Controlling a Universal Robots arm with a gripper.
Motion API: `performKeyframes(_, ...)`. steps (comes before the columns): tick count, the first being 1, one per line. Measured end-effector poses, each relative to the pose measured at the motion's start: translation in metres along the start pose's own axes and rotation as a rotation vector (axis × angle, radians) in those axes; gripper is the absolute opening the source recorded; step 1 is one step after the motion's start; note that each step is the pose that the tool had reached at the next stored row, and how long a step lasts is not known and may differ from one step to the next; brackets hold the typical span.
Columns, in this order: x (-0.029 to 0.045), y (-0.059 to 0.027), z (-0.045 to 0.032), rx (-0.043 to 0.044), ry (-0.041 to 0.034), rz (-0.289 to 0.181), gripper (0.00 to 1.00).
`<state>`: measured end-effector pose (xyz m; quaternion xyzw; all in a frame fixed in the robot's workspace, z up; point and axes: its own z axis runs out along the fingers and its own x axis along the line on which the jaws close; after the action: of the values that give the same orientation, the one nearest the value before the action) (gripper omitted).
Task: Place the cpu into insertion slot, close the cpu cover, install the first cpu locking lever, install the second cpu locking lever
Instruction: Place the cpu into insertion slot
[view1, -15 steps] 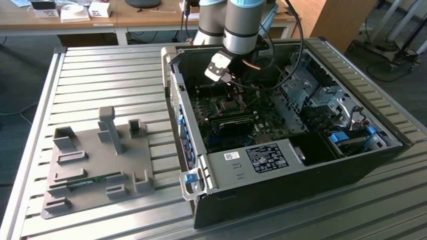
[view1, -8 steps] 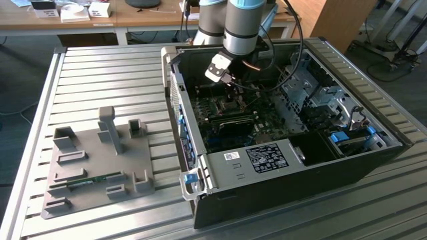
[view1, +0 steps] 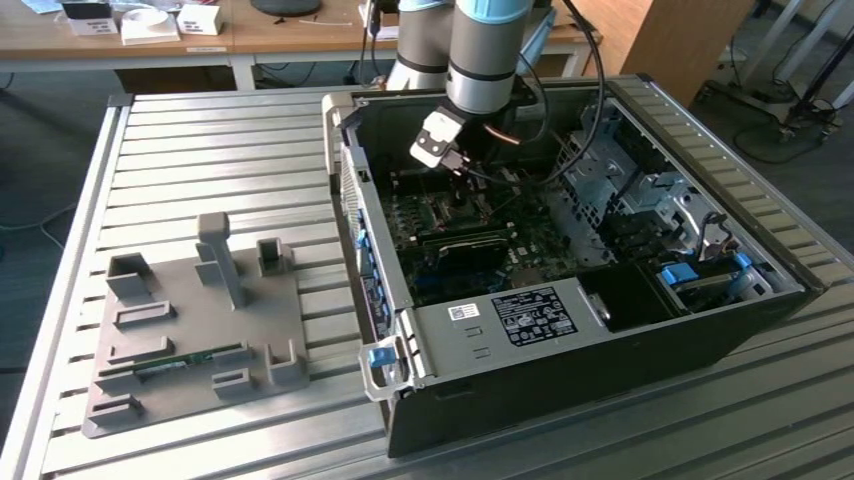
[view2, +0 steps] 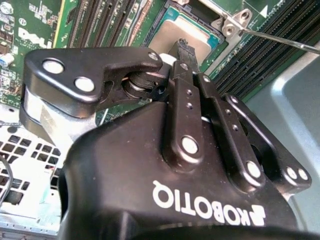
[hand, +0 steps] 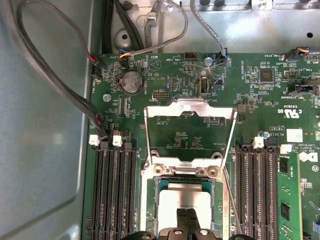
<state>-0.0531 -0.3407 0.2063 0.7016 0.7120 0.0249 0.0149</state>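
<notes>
At the exterior view's left, a grey fixture plate (view1: 194, 330) lies flat on the slatted metal surface (view1: 200, 150). To its right sits an open computer case (view1: 574, 300), its green circuit board (view1: 454, 225) facing up. Your arm (view1: 487, 50) comes down almost vertically from above into the case's rear half. The gripper (view1: 461, 165) points down at the board.

In the first wrist view, black memory slots (hand: 112, 190) run beside the insertion slot (hand: 156, 200). The cpu cover (hand: 190, 106) is swung open, its frame tipped back from the hinge so that bare board shows through its window. The cpu (hand: 170, 205) already lies flat inside the insertion slot, silver top up.

The jaws are closed, tips pressed together with nothing between them, and the gripper (hand: 187, 220) is directly over the chip's top. You cannot tell whether it touches. In the second wrist view, a thin metal locking lever (view2: 280, 41) slants across the slots beyond the cpu (view2: 167, 40).
</notes>
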Motion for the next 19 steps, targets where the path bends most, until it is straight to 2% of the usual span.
performKeyframes(10, 0.0, 0.0007, 0.0015, -0.0001, 0.0001, 0.0, 0.11)
performKeyframes(19, -0.0001, 0.0004, 0.0065, 0.0003, -0.0005, 0.0, 0.11)
